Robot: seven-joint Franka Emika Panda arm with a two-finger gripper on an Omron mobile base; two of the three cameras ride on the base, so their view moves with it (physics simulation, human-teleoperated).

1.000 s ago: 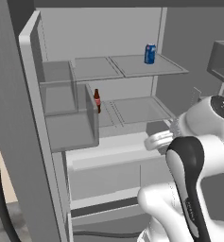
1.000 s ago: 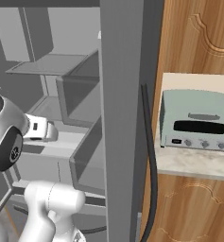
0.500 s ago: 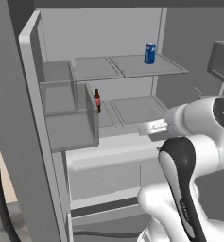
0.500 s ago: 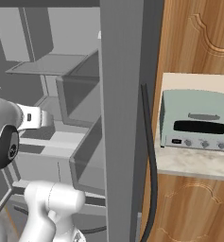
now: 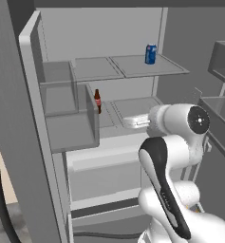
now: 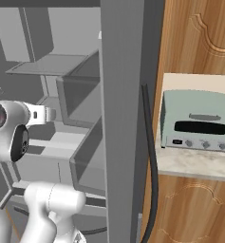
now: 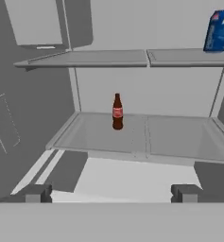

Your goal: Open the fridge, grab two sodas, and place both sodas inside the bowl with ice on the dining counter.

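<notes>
**Fridge open, arm reaching in, both sodas on their shelves**

The tall grey steel fridge (image 5: 109,38) stands with its doors swung open, its pale interior showing two levels of clear glass shelves above a closed bottom drawer; the left door (image 5: 23,123) carries translucent grey bins on its inner face, and in the right base view the edge of the right door (image 6: 123,118) rises as a broad grey slab with a dark vertical bar handle (image 6: 152,156) beside it. To the right of that door, wooden cabinet panels (image 6: 199,42) frame a pale marbled wall counter (image 6: 194,163); on it sits a boxy pale-green toaster oven (image 6: 195,119) with a dark window and a row of small knobs.

The white robot arm (image 5: 173,156) bends in front of the fridge, its forearm level and pointing into the lower shelf area; the two-finger gripper (image 7: 111,193) is spread wide and holds nothing — its dark fingertips (image 7: 35,193) stand far apart at the bottom of the hand view, short of the shelf edge.

The dark brown bottle with a red label (image 7: 117,111) stands upright on the lower glass shelf (image 7: 179,137), toward its left half and well ahead of the gripper; the blue can with white and red markings (image 5: 151,54) stands upright on the upper glass shelf (image 5: 133,66), toward its right side.
</notes>
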